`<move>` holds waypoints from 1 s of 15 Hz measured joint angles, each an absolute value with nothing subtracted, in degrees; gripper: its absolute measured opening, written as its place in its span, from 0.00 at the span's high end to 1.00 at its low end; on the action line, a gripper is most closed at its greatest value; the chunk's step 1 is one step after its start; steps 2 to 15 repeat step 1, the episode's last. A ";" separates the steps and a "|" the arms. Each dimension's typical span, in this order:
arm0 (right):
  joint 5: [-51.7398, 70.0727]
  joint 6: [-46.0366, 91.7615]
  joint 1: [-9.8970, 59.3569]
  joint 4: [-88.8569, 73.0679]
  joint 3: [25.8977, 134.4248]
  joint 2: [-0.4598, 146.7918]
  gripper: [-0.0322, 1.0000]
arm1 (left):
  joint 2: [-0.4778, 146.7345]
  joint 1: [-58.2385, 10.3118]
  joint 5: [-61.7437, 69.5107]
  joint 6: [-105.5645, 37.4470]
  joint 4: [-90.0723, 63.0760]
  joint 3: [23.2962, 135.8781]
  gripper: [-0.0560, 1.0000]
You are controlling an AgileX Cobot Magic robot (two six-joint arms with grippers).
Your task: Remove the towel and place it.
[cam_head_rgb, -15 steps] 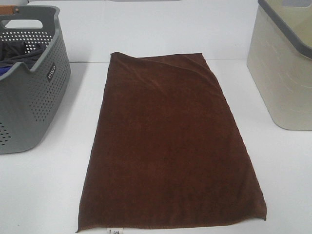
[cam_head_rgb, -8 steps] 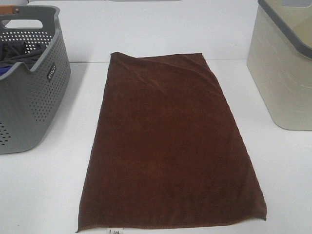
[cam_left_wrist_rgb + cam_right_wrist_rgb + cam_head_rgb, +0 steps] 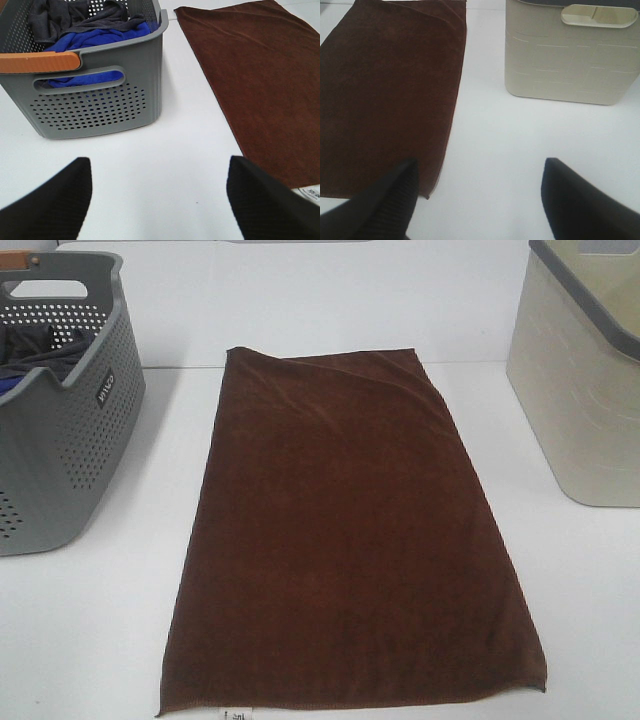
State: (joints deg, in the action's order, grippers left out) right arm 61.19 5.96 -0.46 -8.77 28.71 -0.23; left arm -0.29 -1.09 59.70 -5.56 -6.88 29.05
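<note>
The dark brown towel (image 3: 345, 540) lies flat and spread out on the white table, its far left corner slightly folded. A small white tag (image 3: 236, 716) sticks out at its near edge. The towel also shows in the left wrist view (image 3: 260, 85) and the right wrist view (image 3: 385, 95). My left gripper (image 3: 160, 200) is open and empty over bare table between the grey basket and the towel. My right gripper (image 3: 477, 200) is open and empty, one finger (image 3: 390, 200) over the towel's near right corner. Neither gripper shows in the high view.
A grey perforated basket (image 3: 60, 450) with an orange handle (image 3: 37, 61) stands at the left, holding dark grey and blue clothes (image 3: 95, 30). A beige bin (image 3: 585, 390) with a grey rim stands at the right; it also shows in the right wrist view (image 3: 570, 55).
</note>
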 joint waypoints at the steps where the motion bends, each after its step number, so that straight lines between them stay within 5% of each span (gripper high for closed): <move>1: 61.19 5.96 -0.46 -8.77 28.71 -0.23 0.33 | -0.29 -1.09 59.70 -5.56 -6.88 29.05 0.27; 15: 61.19 5.96 -0.46 -8.77 28.71 -0.23 0.33 | -0.29 -1.09 59.70 -5.56 -6.88 29.05 0.27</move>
